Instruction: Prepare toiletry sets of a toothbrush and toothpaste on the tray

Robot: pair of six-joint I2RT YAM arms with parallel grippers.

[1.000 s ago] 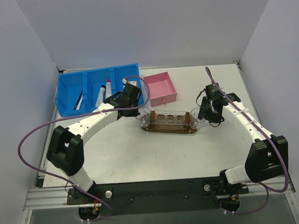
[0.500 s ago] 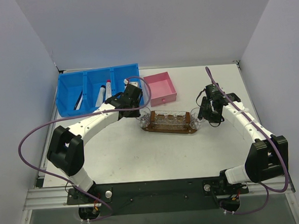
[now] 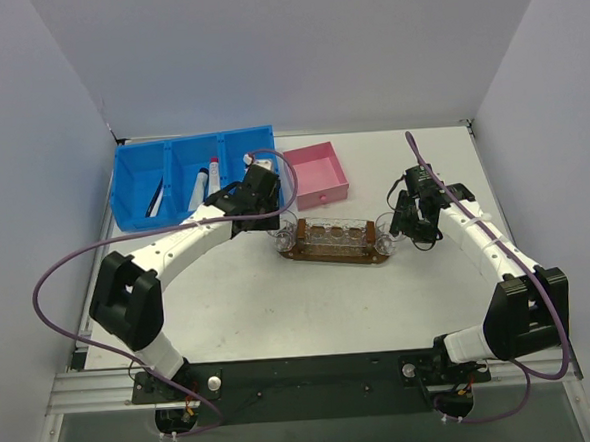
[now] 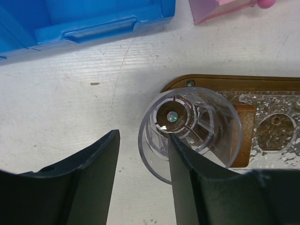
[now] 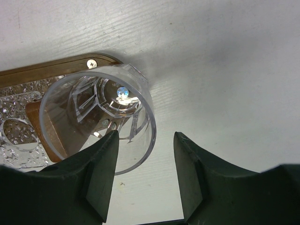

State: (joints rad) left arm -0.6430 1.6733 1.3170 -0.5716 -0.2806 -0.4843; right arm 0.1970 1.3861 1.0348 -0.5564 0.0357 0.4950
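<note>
White tabletop and grey walls frame the work. Left gripper (image 4: 143, 154) has its jaws parted and grips nothing, one finger just beside the rim of the left cup (image 4: 187, 126) at the tray's (image 4: 243, 84) end. Right gripper (image 5: 146, 145) is likewise open beside the right cup (image 5: 93, 117). Toothpaste (image 3: 195, 192) lies in the blue bin (image 3: 137, 181). Best practice here is probably to lift both grippers straight up, clear of the rims, so neither cup tips.

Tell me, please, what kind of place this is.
Probably a robotics test cell: grey panels enclose a white table, a left arm and right arm are bolted at its near edge, and a blue bin and wooden tray sit on it.
</note>
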